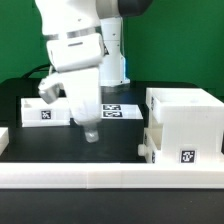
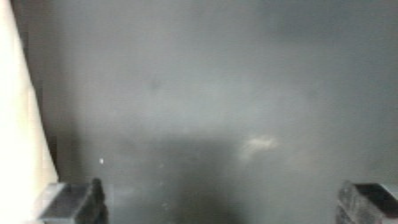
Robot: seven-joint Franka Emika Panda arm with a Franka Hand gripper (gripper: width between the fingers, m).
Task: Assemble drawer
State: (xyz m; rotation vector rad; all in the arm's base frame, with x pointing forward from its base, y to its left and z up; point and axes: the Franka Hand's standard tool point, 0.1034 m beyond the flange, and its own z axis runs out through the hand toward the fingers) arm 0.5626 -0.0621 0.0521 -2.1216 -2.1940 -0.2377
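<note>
The drawer's large white cube-shaped casing [image 1: 183, 125] stands at the exterior view's right, with a tag on its front. A shallow white tray [image 1: 42, 110] with a tag lies at the exterior view's left, partly behind my arm. My gripper [image 1: 91, 134] hangs over the dark table between them, apart from both. In the wrist view my gripper [image 2: 221, 202] is open and empty, with only bare dark table between the fingertips [image 2: 73, 203]. A second tray does not show.
The marker board [image 1: 118, 111] lies flat behind my gripper. A long low white border bar [image 1: 100, 176] runs along the front, and another short one [image 1: 4, 138] sits at the exterior view's left edge. A pale edge [image 2: 15, 90] shows in the wrist view.
</note>
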